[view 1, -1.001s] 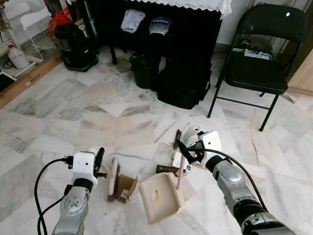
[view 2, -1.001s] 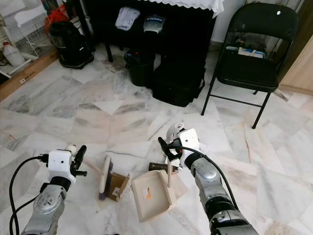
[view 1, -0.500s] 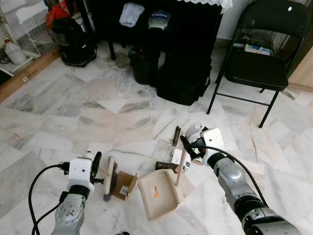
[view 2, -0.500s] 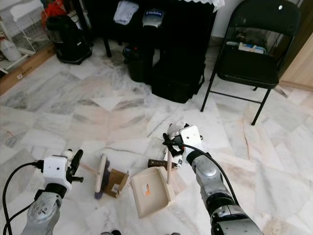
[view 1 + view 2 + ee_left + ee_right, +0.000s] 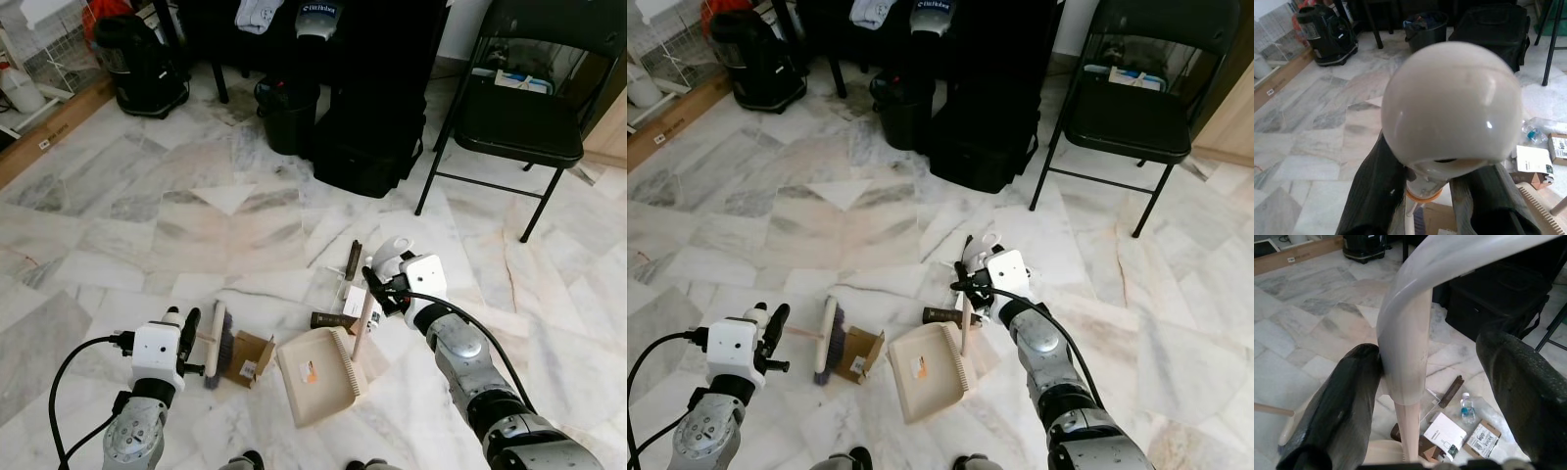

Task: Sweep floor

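A hand brush [image 5: 214, 343] with a pale head lies on the marble floor against a small cardboard box [image 5: 250, 357]. My left gripper [image 5: 188, 321] is shut on the brush's handle, whose round white end [image 5: 1449, 103] sits between the fingers. A beige dustpan [image 5: 315, 377] lies flat on the floor with its handle [image 5: 361, 331] standing up. My right gripper [image 5: 377, 289] is open around the top of that handle [image 5: 1403, 367]; one finger [image 5: 1337, 406] touches it, the other [image 5: 1518, 382] stands apart.
Litter lies beyond the dustpan: a white box [image 5: 355, 305], a brown piece [image 5: 333, 319], a dark stick [image 5: 352, 259], a small bottle [image 5: 1465, 407]. A black folding chair [image 5: 519, 127] stands at the far right, a black bag [image 5: 367, 157] and bin [image 5: 289, 122] ahead, a black appliance [image 5: 147, 69] at the far left.
The whole picture has shifted, so the camera has moved. Both grippers keep their places on the brush and the dustpan handle, and the litter has not moved.
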{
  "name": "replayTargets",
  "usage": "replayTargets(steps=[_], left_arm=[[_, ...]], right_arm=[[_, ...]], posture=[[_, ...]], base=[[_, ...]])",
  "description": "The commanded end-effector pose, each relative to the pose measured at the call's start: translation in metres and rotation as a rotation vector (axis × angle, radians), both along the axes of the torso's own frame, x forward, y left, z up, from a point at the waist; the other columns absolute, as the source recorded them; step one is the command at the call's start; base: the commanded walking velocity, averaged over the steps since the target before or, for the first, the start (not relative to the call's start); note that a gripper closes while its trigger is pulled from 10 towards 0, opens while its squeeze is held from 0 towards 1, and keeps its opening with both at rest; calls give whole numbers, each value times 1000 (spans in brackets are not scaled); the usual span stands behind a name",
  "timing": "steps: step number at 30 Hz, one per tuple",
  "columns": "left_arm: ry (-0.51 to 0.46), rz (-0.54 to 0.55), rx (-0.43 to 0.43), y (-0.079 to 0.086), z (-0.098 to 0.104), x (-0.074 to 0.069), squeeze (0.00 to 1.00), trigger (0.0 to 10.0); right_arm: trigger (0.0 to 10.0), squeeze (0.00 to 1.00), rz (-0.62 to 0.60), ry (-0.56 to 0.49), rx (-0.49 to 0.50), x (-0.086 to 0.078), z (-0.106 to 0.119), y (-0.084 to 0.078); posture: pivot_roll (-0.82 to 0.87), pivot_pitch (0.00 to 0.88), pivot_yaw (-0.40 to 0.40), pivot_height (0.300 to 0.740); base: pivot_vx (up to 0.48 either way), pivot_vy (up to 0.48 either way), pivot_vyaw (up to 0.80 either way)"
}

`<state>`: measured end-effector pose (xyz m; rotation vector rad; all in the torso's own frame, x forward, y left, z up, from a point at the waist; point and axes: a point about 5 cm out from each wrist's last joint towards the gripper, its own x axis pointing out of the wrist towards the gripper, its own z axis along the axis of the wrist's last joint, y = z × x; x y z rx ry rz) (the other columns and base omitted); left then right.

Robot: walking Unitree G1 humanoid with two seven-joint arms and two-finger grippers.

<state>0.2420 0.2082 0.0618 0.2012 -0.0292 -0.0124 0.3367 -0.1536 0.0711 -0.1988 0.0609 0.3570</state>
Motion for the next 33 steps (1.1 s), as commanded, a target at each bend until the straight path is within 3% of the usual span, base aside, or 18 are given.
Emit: replayTargets(steps=[1,22,33], left_arm=[[125,4,-13,0,-22,-13,0,10000],[136,11,-17,-3,-24,-12,0,10000],[123,9,-22,-6,-23,4,0,10000]], right_arm=[[0,0,8,49,-10,-9,-14,1],[0,0,2,53,-1,-10,-15,1],[0,0,-28,31,-3,-3,-7,-3]], posture=[[43,253,-4,740],[41,232,-7,740],[38,182,-7,740]], base=[[0,0,0],[0,0,0],[0,0,0]])
